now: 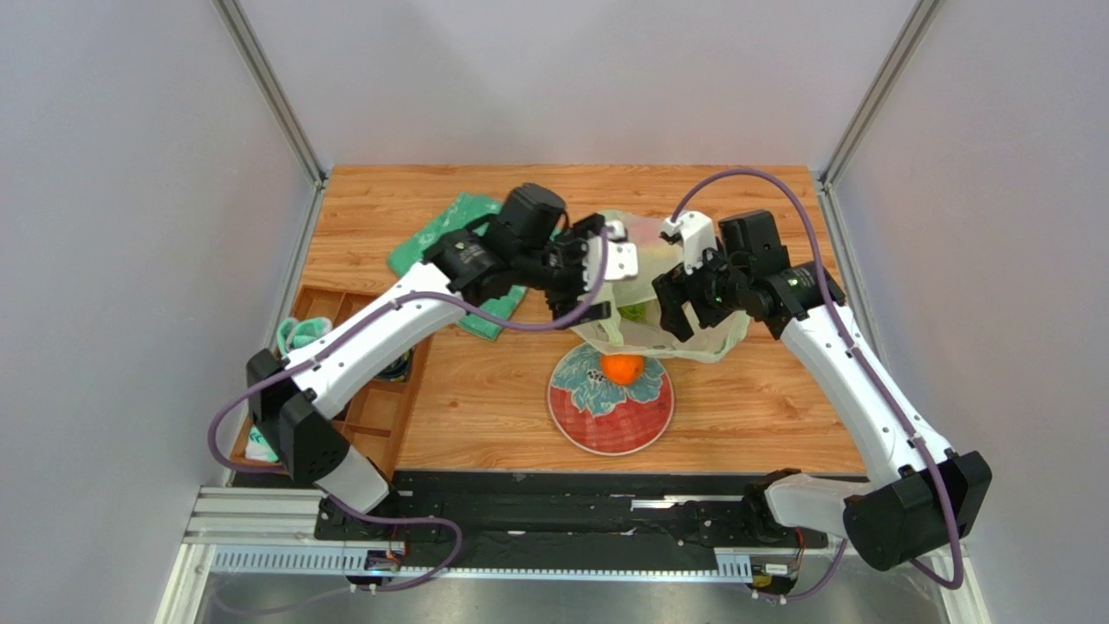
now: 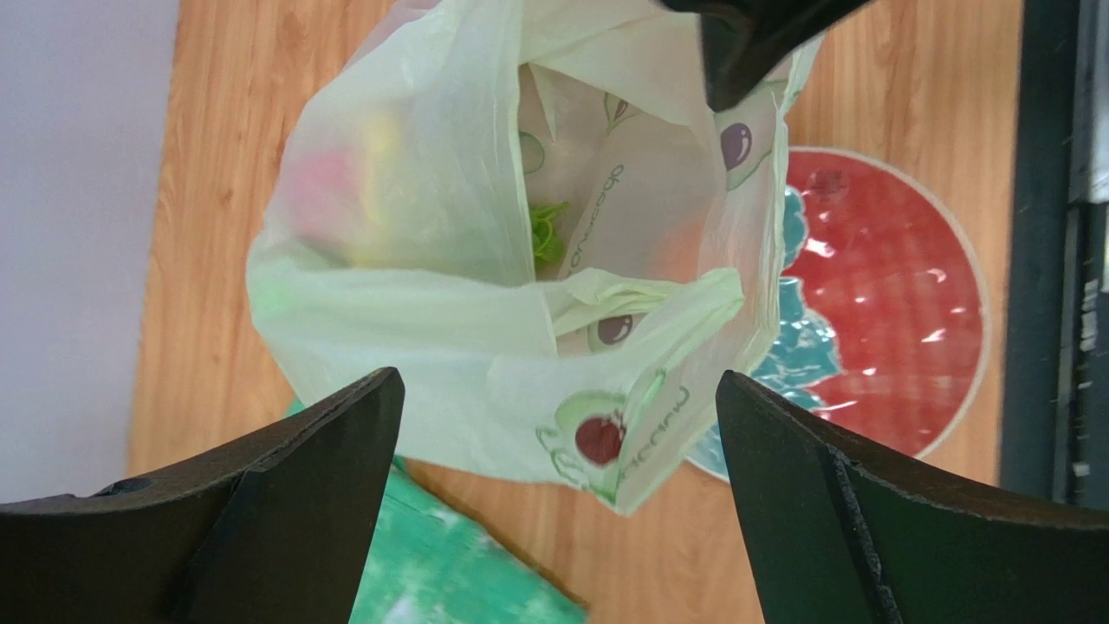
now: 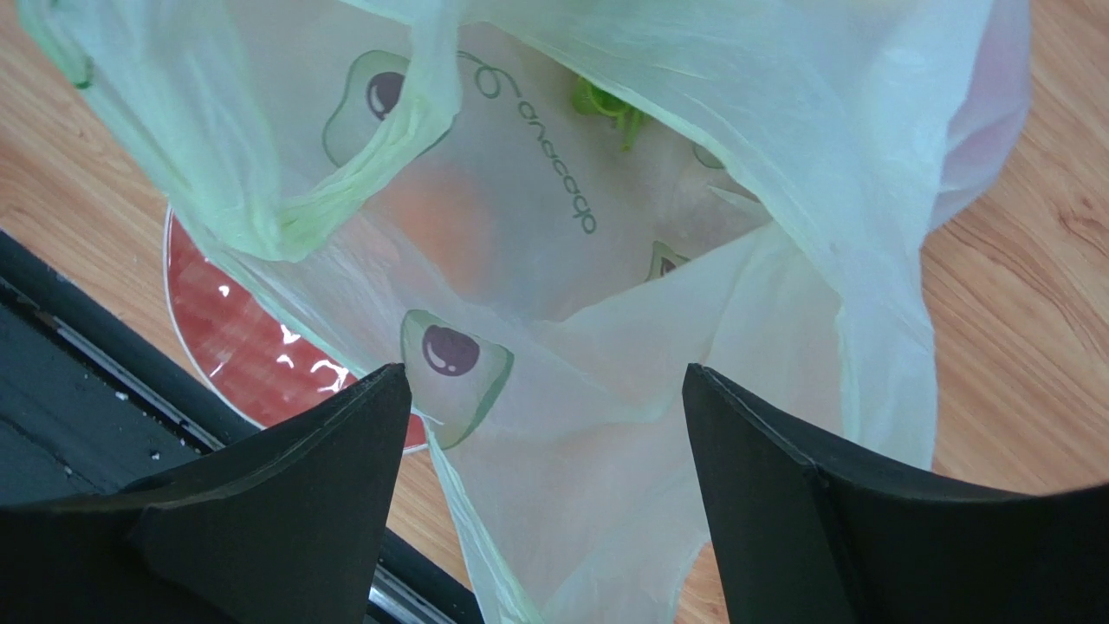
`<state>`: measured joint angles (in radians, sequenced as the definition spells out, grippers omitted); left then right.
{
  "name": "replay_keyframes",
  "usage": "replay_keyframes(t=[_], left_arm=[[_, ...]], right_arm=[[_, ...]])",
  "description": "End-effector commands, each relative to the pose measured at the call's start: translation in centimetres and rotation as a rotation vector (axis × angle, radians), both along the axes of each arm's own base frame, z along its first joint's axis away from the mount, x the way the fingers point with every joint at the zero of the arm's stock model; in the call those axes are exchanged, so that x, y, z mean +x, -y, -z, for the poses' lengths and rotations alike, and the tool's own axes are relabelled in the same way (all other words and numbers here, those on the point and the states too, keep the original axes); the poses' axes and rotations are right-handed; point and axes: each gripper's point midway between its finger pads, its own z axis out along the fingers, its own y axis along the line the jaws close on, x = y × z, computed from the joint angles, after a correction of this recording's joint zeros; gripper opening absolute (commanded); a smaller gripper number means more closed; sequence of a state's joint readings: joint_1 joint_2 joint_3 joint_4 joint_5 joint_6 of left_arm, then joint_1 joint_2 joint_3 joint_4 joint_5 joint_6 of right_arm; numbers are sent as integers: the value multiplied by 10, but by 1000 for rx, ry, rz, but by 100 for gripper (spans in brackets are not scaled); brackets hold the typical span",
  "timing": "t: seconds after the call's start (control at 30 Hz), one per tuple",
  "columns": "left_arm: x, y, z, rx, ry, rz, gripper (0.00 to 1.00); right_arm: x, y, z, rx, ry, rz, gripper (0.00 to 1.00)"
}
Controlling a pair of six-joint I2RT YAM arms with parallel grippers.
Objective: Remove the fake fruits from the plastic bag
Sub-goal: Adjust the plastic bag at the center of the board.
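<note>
The pale yellow-green plastic bag (image 1: 655, 310) sits crumpled at mid-table with its mouth open upward, its near edge over a red plate (image 1: 612, 414). The orange (image 1: 622, 369) lies on the plate at that edge. A green fruit (image 2: 544, 234) shows inside the bag, with red (image 2: 319, 185) and yellow (image 2: 378, 141) blurs through the film. My left gripper (image 2: 557, 380) hovers open over the bag's left side (image 1: 609, 260). My right gripper (image 3: 544, 372) hovers open over its right side (image 1: 680, 302). Film lies below both jaws; neither clamps it.
A green-and-white cloth (image 1: 449, 242) lies behind the left arm and shows in the left wrist view (image 2: 430, 572). A wooden compartment tray (image 1: 371, 403) with teal items stands at the left table edge. The black rail (image 1: 586, 501) runs along the near edge.
</note>
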<state>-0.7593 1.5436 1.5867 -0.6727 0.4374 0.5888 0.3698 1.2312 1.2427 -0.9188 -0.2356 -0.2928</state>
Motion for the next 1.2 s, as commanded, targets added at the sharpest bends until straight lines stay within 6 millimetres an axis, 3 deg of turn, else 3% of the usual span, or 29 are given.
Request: replay_keyframes(t=[0.0, 0.1, 0.17, 0.23, 0.4, 0.53, 0.57, 0.6, 0.63, 0.67, 0.7, 0.8, 0.83, 0.9, 1.03, 1.17], left_arm=[[16, 11, 0, 185, 305, 91, 99], [13, 20, 1, 227, 355, 136, 99], [12, 23, 12, 260, 369, 193, 98], [6, 23, 37, 342, 332, 255, 96], [9, 21, 65, 496, 324, 279, 88], [13, 28, 72, 521, 330, 276, 79], [14, 29, 75, 523, 313, 266, 74], [13, 29, 85, 546, 283, 274, 56], [14, 31, 82, 540, 277, 265, 44], [15, 31, 84, 539, 248, 231, 15], [19, 32, 88, 539, 223, 194, 3], [34, 38, 65, 407, 98, -9, 0], [42, 43, 37, 317, 80, -82, 0], [51, 39, 1, 144, -36, -262, 0], [55, 33, -57, -82, -79, -399, 0], [60, 32, -91, -252, -220, -465, 0]], right_arm=[[5, 14, -13, 43, 37, 87, 82], [6, 20, -18, 78, 14, 108, 82], [4, 23, -14, 75, 7, 107, 82], [-1, 27, -9, 75, 6, 111, 82], [-17, 24, 2, 118, -51, 76, 82], [-5, 20, 8, 138, -24, 80, 82], [-2, 18, 7, 150, -30, 87, 82], [2, 16, 4, 162, -31, 97, 82], [8, 16, 0, 165, -29, 108, 82], [9, 16, -2, 164, -25, 113, 82], [10, 18, -1, 156, -20, 115, 82], [4, 21, 1, 128, 3, 69, 81], [3, 20, 2, 123, 7, 51, 81], [0, 20, 4, 111, 13, 15, 78], [2, 20, 16, 85, 6, -29, 73], [19, 29, 35, 16, -15, 7, 70]])
